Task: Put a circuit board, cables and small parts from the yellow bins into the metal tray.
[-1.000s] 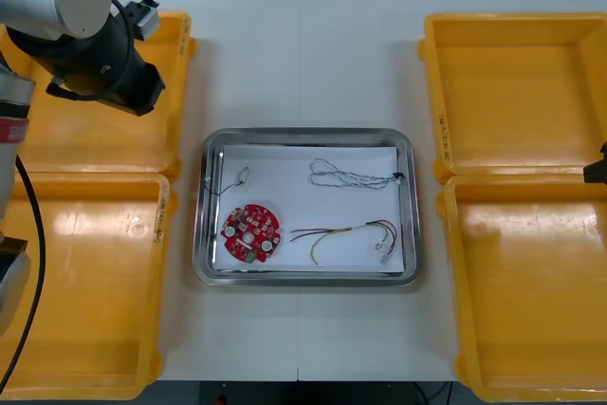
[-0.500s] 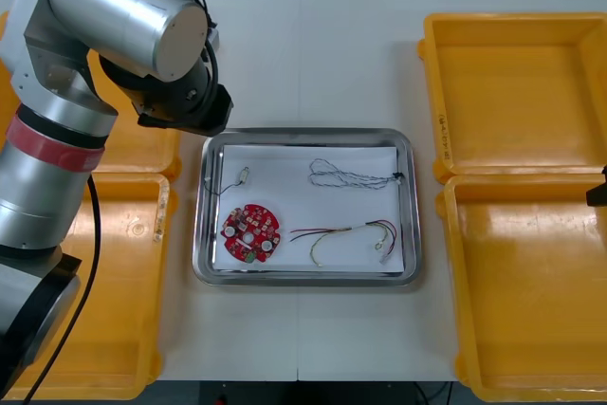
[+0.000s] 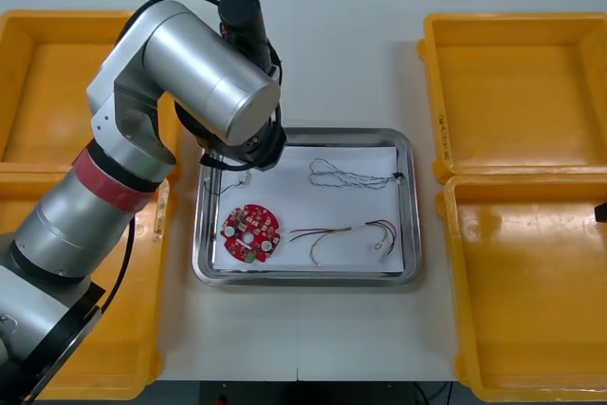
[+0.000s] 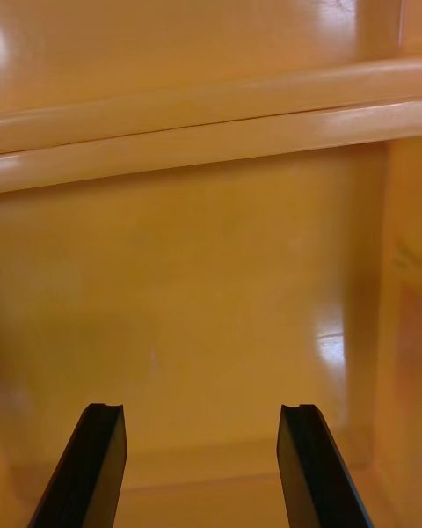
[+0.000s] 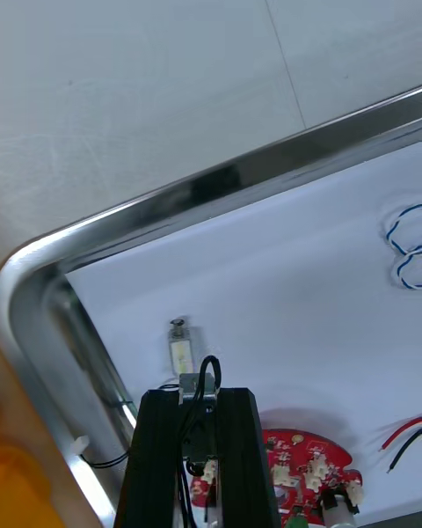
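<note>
Two arms, one at work: the left arm [image 3: 204,92] comes in from the lower left of the front frame, with its wrist over the upper left corner of the metal tray [image 3: 305,133]. The tray sits mid-frame on the light table [image 3: 360,64], white inside, between the yellow bins [image 3: 512,82] at the left and right edges

Left gripper [image 5: 198,393]: fingers [image 5: 158,458] drawn almost together, with a small metal and black part with black wires pinched between them and a wire loop sticking up past the tips. It hangs low over the white tray floor, near the corner of the rim

Small metal part [image 5: 180,345] lies on the white floor just past the fingertips. I can't tell whether it touches the held part. A thin black wire [image 5: 110,463] runs along the tray wall beside the fingers

Already in the tray:
- round red circuit board [image 3: 250,232], lower left of the tray, flat
- twisted blue and white cable [image 3: 351,175], upper right part
- red and yellow cable [image 3: 346,232], lower right part, apart from the board

Right gripper [image 4: 202,414]: fingers spread wide with nothing between them, hovering over the bare floor of a bin [image 4: 211,273]. In the front view, a bit of that arm [image 3: 600,211] shows at the right edge, mid-height
</note>
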`<state>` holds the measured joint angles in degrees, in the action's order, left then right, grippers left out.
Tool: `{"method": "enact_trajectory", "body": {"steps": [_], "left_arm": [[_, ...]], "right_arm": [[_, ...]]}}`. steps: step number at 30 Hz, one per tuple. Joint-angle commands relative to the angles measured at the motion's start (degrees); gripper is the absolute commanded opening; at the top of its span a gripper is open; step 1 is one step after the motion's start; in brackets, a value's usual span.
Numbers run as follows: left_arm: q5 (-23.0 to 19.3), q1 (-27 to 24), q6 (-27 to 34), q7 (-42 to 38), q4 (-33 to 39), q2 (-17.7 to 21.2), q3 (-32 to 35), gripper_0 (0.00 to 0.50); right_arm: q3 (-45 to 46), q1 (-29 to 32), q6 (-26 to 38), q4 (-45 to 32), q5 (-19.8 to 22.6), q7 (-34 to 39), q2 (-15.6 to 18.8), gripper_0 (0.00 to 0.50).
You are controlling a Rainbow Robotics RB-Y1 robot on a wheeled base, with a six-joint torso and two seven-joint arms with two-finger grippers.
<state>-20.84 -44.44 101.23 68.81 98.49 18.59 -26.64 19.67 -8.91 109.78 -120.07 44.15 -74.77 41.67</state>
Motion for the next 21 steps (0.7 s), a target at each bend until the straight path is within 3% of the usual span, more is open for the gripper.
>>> {"method": "enact_trajectory", "body": {"steps": [1,9,21], "left_arm": [[0.3,0.5,-2.8,-8.1,-1.4,-1.9,-2.9,0.000],[0.7,0.5,-9.3,-9.3,-6.4,-2.4,-5.4,0.000],[0.5,0.6,-10.8,-9.7,-8.8,-2.3,-6.7,0.000]], "right_arm": [[-0.1,0.7,0.2,-0.5,-1.6,0.9,-1.3,0.500],[0.4,0.7,0.2,-0.5,-1.9,0.6,-2.7,0.500],[0.9,0.8,0.1,-0.5,-2.1,-0.3,-4.3,0.500]]}}
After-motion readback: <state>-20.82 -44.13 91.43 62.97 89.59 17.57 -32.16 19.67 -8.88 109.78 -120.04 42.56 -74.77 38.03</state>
